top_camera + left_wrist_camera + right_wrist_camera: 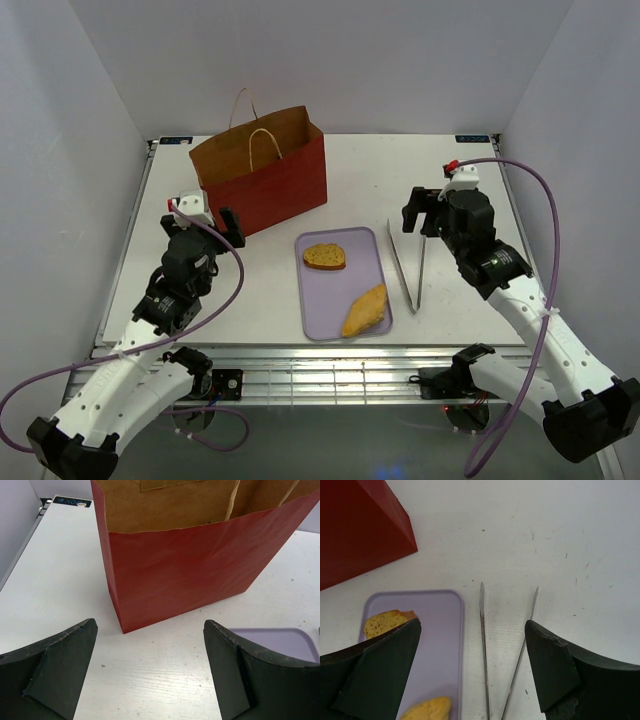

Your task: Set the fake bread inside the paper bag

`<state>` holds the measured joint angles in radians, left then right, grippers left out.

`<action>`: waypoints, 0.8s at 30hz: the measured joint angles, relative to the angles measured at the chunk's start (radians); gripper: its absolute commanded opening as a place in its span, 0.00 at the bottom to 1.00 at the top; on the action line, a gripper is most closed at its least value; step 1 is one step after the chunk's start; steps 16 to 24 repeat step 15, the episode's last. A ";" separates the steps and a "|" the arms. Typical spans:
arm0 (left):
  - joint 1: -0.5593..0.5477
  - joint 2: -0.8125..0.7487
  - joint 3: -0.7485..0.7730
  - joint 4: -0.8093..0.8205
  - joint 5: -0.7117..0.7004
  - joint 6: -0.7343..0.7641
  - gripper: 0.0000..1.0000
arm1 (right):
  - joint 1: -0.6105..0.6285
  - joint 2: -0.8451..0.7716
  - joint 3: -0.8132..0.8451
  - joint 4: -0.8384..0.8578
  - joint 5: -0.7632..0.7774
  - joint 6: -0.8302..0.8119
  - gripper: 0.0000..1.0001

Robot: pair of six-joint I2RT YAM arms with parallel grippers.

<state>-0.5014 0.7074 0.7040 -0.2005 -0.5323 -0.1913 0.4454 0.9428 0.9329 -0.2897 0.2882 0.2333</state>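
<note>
2 toy bakery pieces lay on the lavender tray [322, 300] at the middle of the top view: a toast slice [324, 257] near its upper end and an orange wedge [366, 310] at its lower right. The paper bag [262, 185] stood upright, mouth open, up and left of the tray; metal tongs [410, 265] lay just right of it. The left gripper [150, 670] was spread wide and empty facing the bag's red wall; the right gripper [472, 670] was likewise agape, holding nothing, above the tong tips. Both pieces looked light and fairly stiff, perhaps slick – best pinched across the narrow middle – while the thin bag would probably shift if nudged
</note>
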 measured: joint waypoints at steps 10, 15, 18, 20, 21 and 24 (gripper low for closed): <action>0.000 0.014 -0.006 0.002 -0.010 0.007 0.98 | 0.000 0.002 -0.065 0.012 -0.040 0.000 0.90; 0.000 0.014 -0.006 0.002 -0.010 0.008 0.98 | 0.000 0.014 -0.065 0.023 -0.042 0.000 0.90; 0.000 0.014 -0.006 0.002 -0.010 0.008 0.98 | 0.000 0.014 -0.065 0.023 -0.042 0.000 0.90; 0.000 0.014 -0.006 0.002 -0.010 0.008 0.98 | 0.000 0.014 -0.065 0.023 -0.042 0.000 0.90; 0.000 0.014 -0.006 0.002 -0.010 0.008 0.98 | 0.000 0.014 -0.065 0.023 -0.042 0.000 0.90; 0.000 0.014 -0.006 0.002 -0.010 0.008 0.98 | 0.000 0.014 -0.065 0.023 -0.042 0.000 0.90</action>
